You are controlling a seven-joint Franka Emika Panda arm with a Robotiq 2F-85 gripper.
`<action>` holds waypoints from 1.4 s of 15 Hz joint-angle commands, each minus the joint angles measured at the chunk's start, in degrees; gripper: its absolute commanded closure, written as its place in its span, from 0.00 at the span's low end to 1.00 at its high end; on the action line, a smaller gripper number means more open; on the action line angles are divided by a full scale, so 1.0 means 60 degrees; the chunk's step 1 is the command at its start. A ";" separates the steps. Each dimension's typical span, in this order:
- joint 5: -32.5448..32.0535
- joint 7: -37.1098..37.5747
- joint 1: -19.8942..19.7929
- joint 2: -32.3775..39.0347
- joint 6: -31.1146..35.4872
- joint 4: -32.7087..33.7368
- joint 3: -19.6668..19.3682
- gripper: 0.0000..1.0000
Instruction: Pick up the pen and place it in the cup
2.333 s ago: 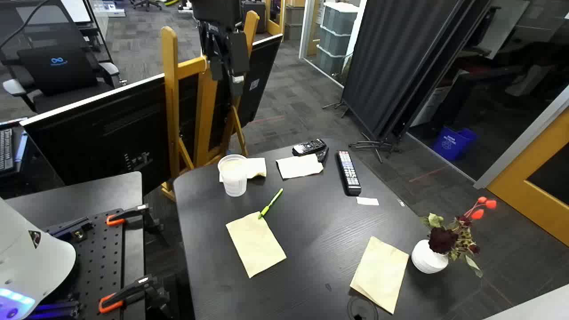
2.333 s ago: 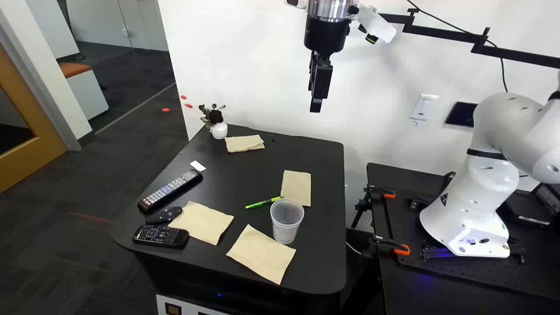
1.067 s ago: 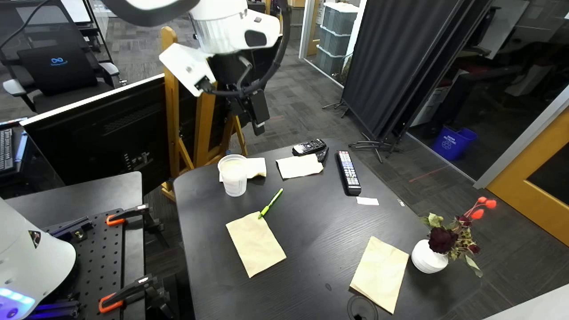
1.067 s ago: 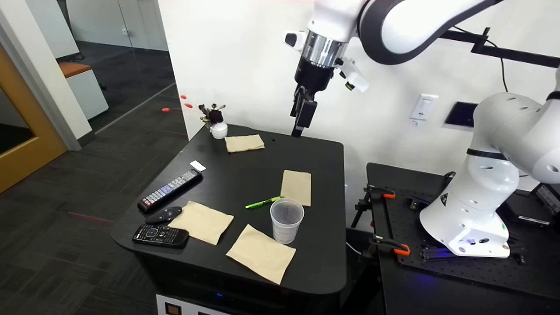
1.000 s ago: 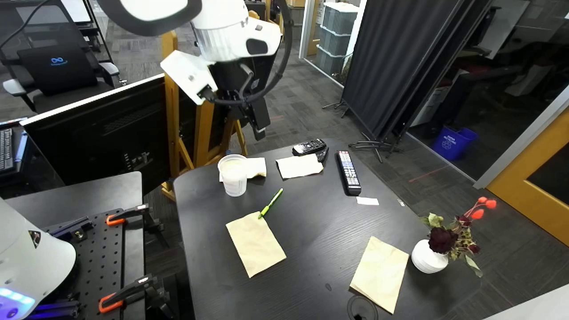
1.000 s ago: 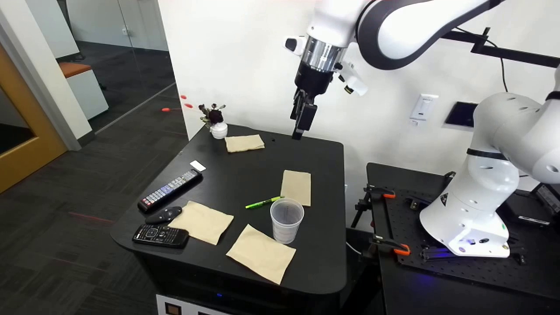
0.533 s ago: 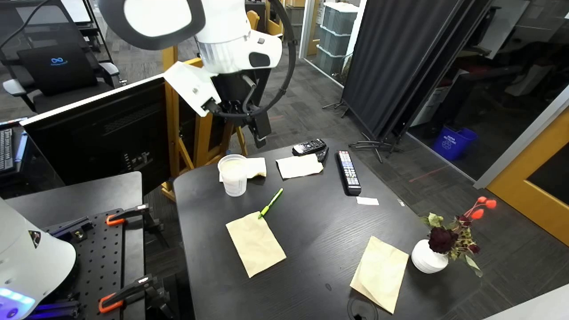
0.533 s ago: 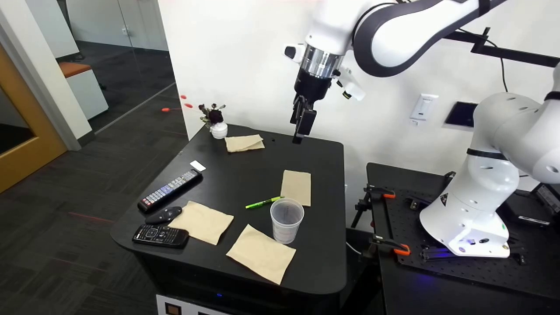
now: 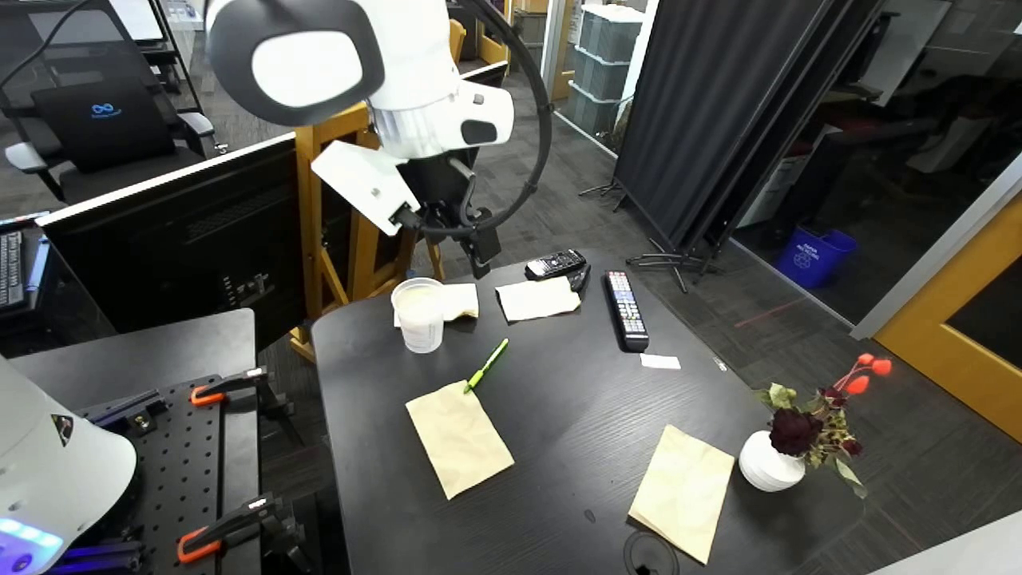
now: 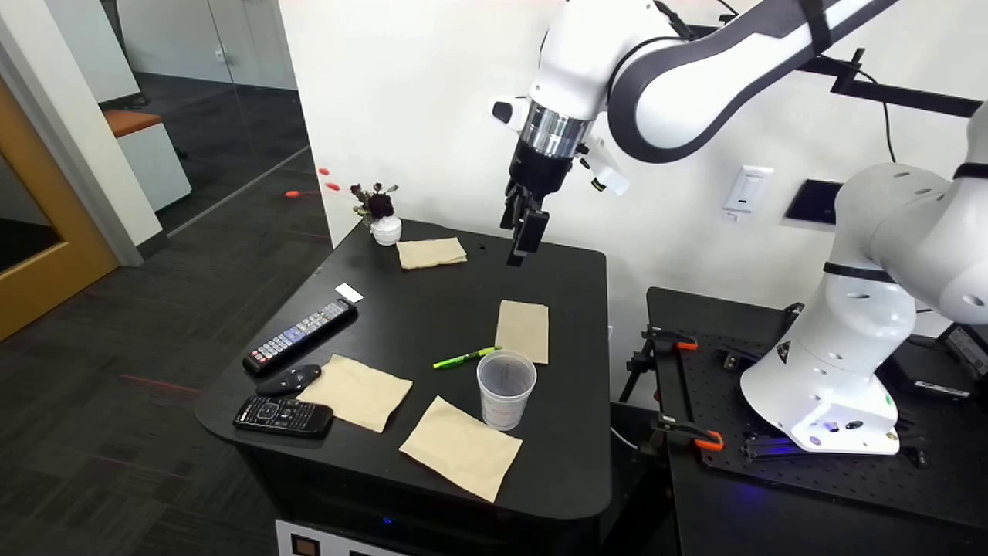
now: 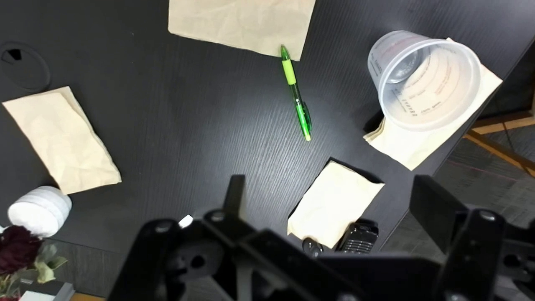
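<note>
In an exterior view, your gripper (image 10: 515, 247) hangs tilted, clear of the black table (image 10: 432, 309), at twelve o'clock from the upright translucent cup (image 10: 502, 405). The green pen (image 10: 465, 357) lies at ten o'clock from that cup, one end at the edge of a tan napkin (image 10: 523, 328). You have the white vase (image 10: 387, 230) toward eleven and the robot base (image 10: 826, 390) at three.

green pen (image 11: 295, 93) — lying flat, translucent cup (image 9: 419, 319) — upright, near it
</note>
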 commanded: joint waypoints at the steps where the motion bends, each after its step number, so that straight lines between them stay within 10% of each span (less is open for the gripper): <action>1: 0.0574 -0.1187 0.0138 0.0879 0.0706 -0.0013 -0.0233 0.00; 11: 0.2141 -0.4070 -0.0591 0.3565 0.1922 0.0414 0.0298 0.00; 21: -0.0761 -0.2722 -0.0961 0.5879 0.4514 0.0928 0.0251 0.00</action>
